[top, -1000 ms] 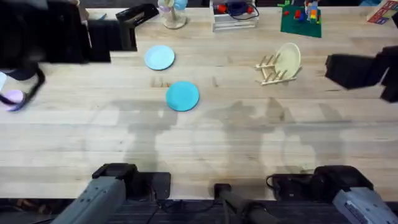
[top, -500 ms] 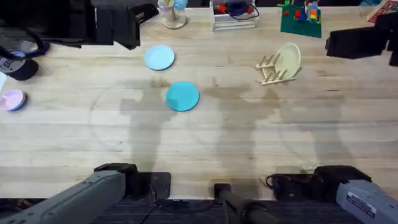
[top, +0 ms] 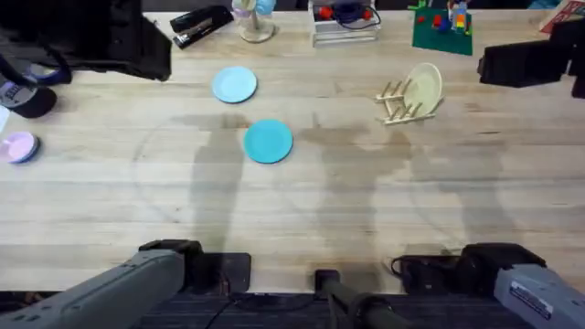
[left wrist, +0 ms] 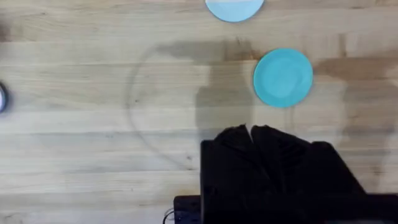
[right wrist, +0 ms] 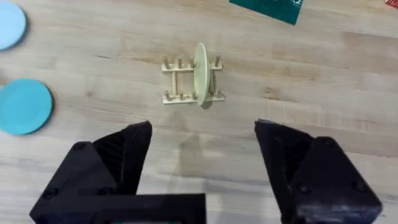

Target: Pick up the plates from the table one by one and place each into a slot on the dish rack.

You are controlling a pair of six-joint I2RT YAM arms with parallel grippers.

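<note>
On the wooden table (top: 302,210) lie a teal plate (top: 268,142) near the middle and a paler light blue plate (top: 235,84) just behind it. The dish rack (top: 400,102) stands at the back right with a pale yellow plate (top: 425,85) upright in one slot. High over the table, my left gripper (left wrist: 250,132) is shut on nothing, the teal plate (left wrist: 283,78) and the light blue plate (left wrist: 234,7) beyond it. My right gripper (right wrist: 205,155) hangs open to the right of the rack (right wrist: 186,81), empty. Both arms are raised and show as dark blurred shapes at the far left (top: 82,37) and far right (top: 530,62).
A small pink dish (top: 18,146) and a black round object (top: 27,96) sit at the left edge. Along the back edge are a stapler (top: 201,23), a clear box (top: 345,23) and a green baseplate with bricks (top: 443,27). Bare wood fills the front half.
Both arms have shifted under the camera: the left arm's dark shape turned a little, the right arm's moved toward the back. Plates and rack have not moved.
</note>
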